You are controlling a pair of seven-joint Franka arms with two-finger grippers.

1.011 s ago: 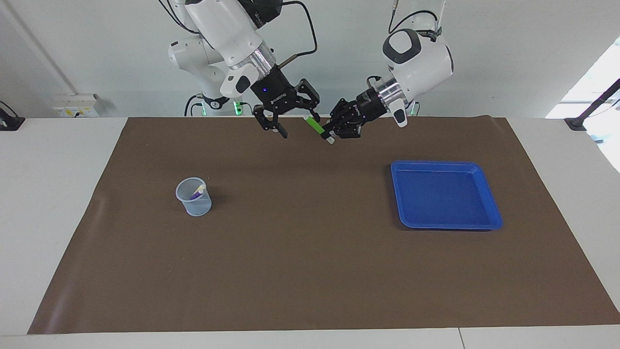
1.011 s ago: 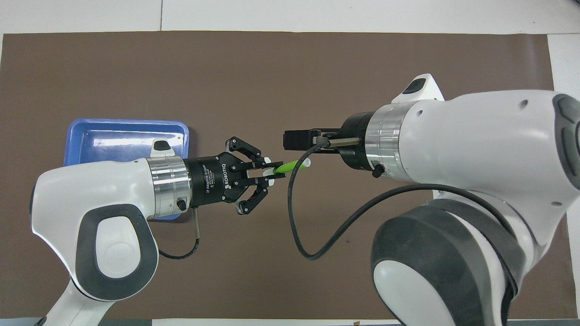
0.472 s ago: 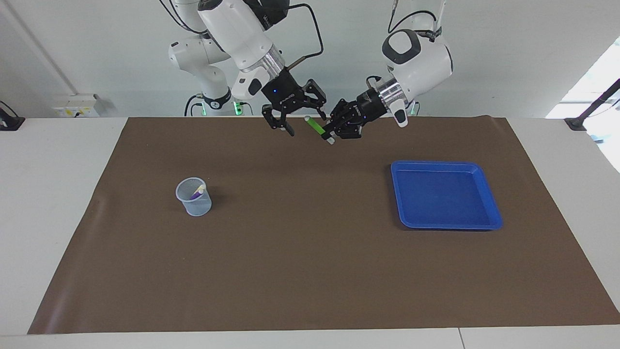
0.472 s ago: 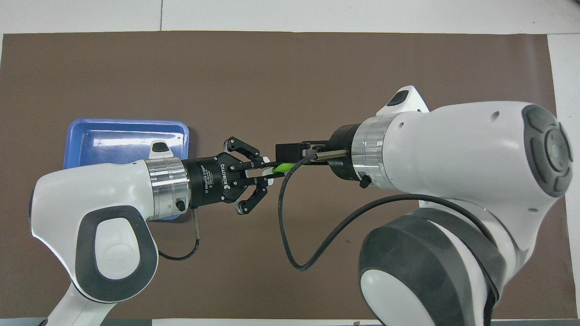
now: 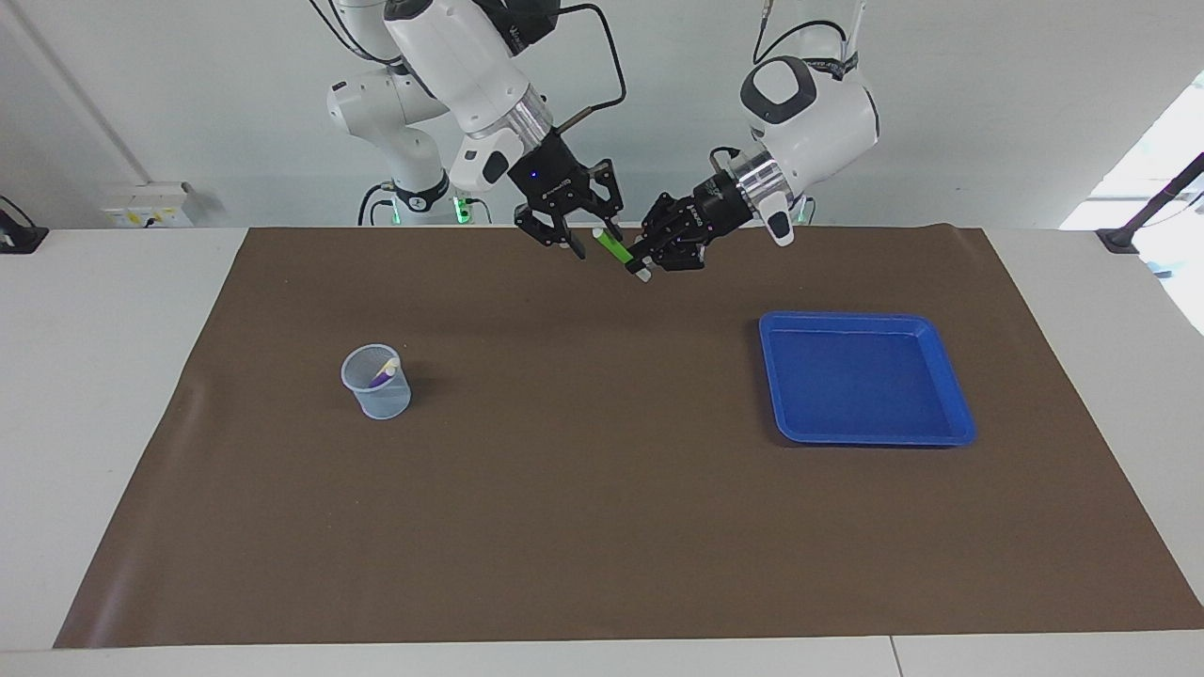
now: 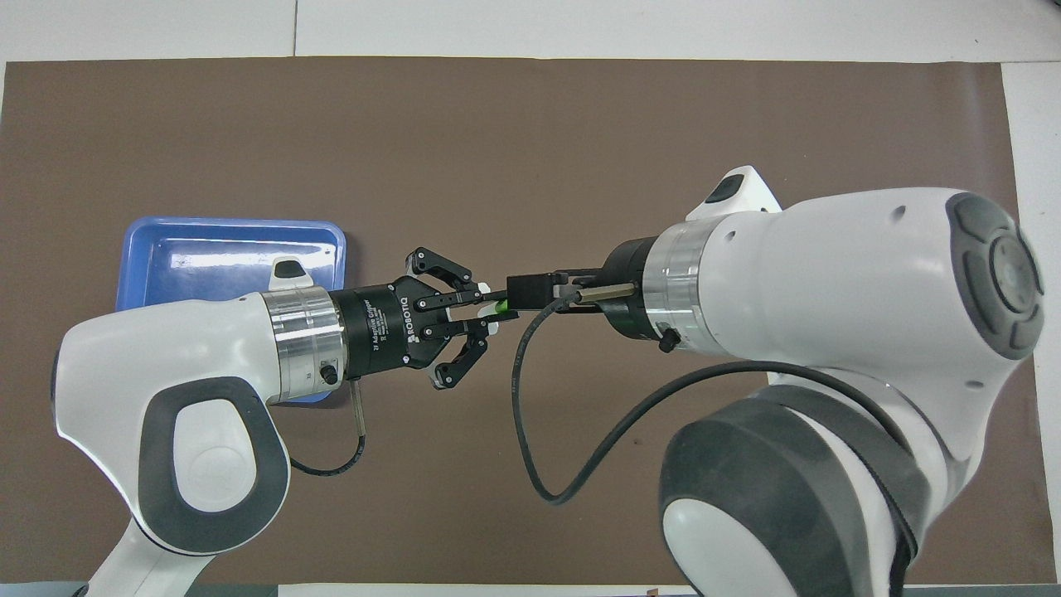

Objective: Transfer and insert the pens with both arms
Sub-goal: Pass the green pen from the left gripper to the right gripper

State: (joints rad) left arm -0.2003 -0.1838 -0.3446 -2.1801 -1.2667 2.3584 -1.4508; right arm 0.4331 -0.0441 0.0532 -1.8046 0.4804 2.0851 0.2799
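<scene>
Since the earlier frames the right arm (image 5: 470, 66) has swung its right gripper (image 5: 588, 237) in over the brown mat (image 5: 602, 527) until its fingers bracket the upper end of the green pen (image 5: 616, 248); they have narrowed around it, though whether they already press on it cannot be told. The left arm (image 5: 809, 103) has stayed put, and the left gripper (image 5: 645, 256) is clamped tight on the pen's lower part, holding it tilted in the air over the robots' edge of the mat.

The mat is smooth and matte, on a white table (image 5: 103, 376) before a pale wall. The blue tray (image 5: 945, 376), glossy plastic with rounded corners, lies toward the left arm's end. The translucent cup (image 5: 376, 393), toward the right arm's end, holds a purple pen (image 5: 384, 374).
</scene>
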